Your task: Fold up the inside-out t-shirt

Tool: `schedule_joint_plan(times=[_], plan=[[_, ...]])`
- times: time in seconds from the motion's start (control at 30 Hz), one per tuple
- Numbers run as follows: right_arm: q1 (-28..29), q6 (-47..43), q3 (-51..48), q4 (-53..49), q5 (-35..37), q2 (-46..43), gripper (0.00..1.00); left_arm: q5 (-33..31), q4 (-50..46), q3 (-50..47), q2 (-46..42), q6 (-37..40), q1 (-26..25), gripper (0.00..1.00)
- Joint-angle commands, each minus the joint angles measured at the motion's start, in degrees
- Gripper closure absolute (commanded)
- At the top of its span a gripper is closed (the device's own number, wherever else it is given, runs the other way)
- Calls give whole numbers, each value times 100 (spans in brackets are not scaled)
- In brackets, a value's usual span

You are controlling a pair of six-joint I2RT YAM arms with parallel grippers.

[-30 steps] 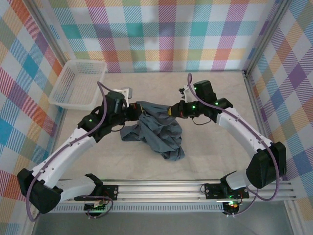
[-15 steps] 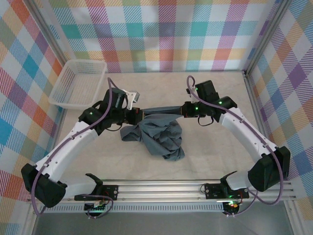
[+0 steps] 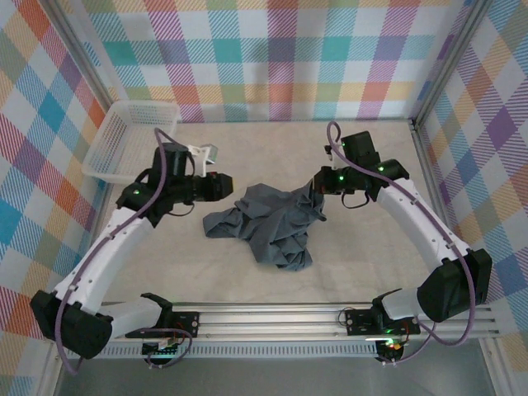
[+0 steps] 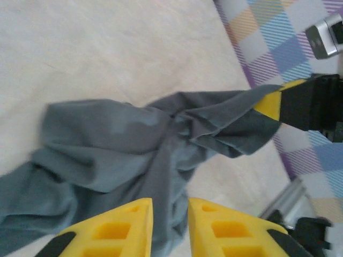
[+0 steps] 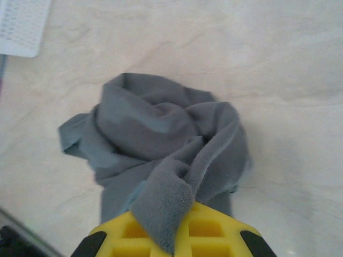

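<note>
On my screen the pale, marbled beige bench (image 3: 371, 264) takes up most of the top view, closed in at the back and sides by brightly checked wall panels (image 3: 280, 58).

The slate blue-grey short-sleeved cloth t-shirt (image 3: 272, 227) lies near the middle of the bench, between the two arms. It is a crumpled heap, nowhere near flat. Deep folds run across it, and the cloth is bunched and twisted on itself. A thin flap spreads out low towards the left arm, and a thicker lobe sags towards the near edge. Its upper right corner is drawn up off the heap into a taut ridge. From the right wrist I see the fabric's soft, matte surface and a rolled edge curling over the fingers.

A white perforated plastic basket (image 3: 124, 140) sits in the far left corner, well apart from the shirt.

The right claw (image 3: 317, 186) is clamped tight on that raised corner, with a fold of cloth pinched between its yellow fingers.

The left claw (image 3: 223, 186) hangs just left of the heap, not touching it. Its yellow fingers stand a narrow gap apart and grip nothing.
</note>
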Motion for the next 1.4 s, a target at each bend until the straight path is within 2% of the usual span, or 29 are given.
schedule_joint_plan(times=[0.0, 0.07, 0.17, 0.27, 0.33, 0.43, 0.5, 0.57, 0.63, 0.73, 0.8, 0.83, 0.97, 1.03, 1.07, 1.13, 1.17, 1.27, 1.33, 1.37], plan=[[22, 302, 146, 121, -521, 3, 100, 297, 976, -117, 389, -433, -778, 68], [26, 387, 211, 112, -503, -10, 100, -147, 1250, -65, 714, -583, -1220, 60], [23, 469, 207, 185, -600, -36, 100, -248, 1962, 0, 1449, -959, -1563, 49], [23, 513, 199, 184, -629, -32, 100, -624, 1961, 286, 2172, -402, -1915, 41], [28, 530, 174, 177, -637, -40, 100, -833, 2045, 341, 2554, -10, -2048, 39], [23, 527, 130, 163, -634, -69, 100, -1032, 2405, 307, 2977, 124, -2053, 37], [23, 517, 119, 172, -635, -90, 100, -1605, 2463, 328, 3146, 147, -2048, 37], [26, 503, 120, 165, -638, -118, 100, -2177, 2537, 302, 3138, 29, -2029, 41], [23, 474, 102, 153, -664, -135, 100, -2369, 2802, 173, 2975, -94, -1993, 51], [23, 438, 51, 109, -693, -146, 100, -2317, 3065, 72, 2722, -167, -1984, 68], [22, 429, 25, 103, -729, -137, 100, -2189, 2952, 124, 2655, -182, -1953, 96], [25, 429, 23, 112, -747, -128, 100, -2095, 2957, 114, 2629, -230, -1924, 100], [23, 461, 99, 111, -724, -124, 100, -1542, 3007, -100, 2118, -785, -1591, 100], [31, 526, 199, 100, -644, -158, 100, -1717, 2305, -98, 1285, -830, -1239, 100], [45, 565, 275, 119, -728, -170, 100, -1998, 1775, 25, 859, -713, -1116, 100], [244, 638, 364, 380, -1091, -165, 100, -3056, 508, 375, 14, -392, -1027, 100], [491, 655, 362, 661, -1318, -143, 100, -3444, 176, 455, -363, -270, -1034, 100], [1380, 1084, 349, 1792, -1614, 133, 100, -4074, -280, 268, -1217, -248, -1057, 100], [1784, 1536, 521, 2419, -1860, 498, 100, -4925, -759, 96, -1657, -392, -1058, 100], [2003, 1588, 698, 2598, -1988, 729, 97, -5475, -1034, 7, -1933, -502, -1062, 96]])
